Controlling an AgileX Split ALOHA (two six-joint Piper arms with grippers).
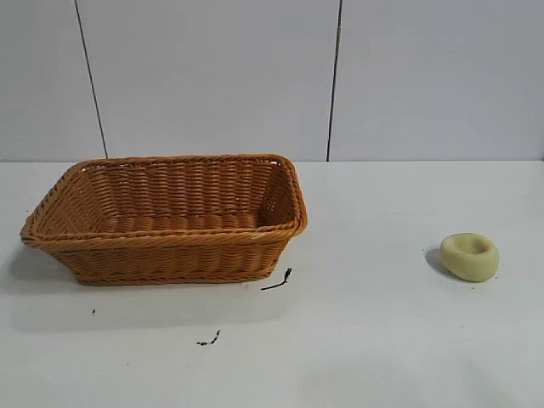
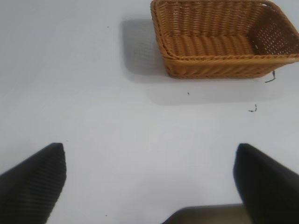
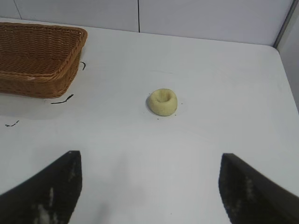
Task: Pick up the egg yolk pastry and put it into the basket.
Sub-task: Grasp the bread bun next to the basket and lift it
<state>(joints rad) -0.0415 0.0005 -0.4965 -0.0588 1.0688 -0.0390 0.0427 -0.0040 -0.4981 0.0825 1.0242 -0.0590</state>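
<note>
The egg yolk pastry (image 1: 469, 256), a small pale yellow-green puck with a dimple on top, lies on the white table at the right. It also shows in the right wrist view (image 3: 163, 101). The orange-brown wicker basket (image 1: 170, 242) stands at the left and holds nothing; it also shows in the left wrist view (image 2: 224, 60) and the right wrist view (image 3: 37, 70). My right gripper (image 3: 149, 161) is open and empty, above the table, apart from the pastry. My left gripper (image 2: 149, 154) is open and empty, well away from the basket. Neither arm shows in the exterior view.
Small black marks lie on the table (image 1: 374, 340) near the basket's front corner (image 1: 277, 281) and further forward (image 1: 209, 340). A grey panelled wall (image 1: 255, 76) stands behind the table. The table's right edge shows in the right wrist view (image 3: 285, 70).
</note>
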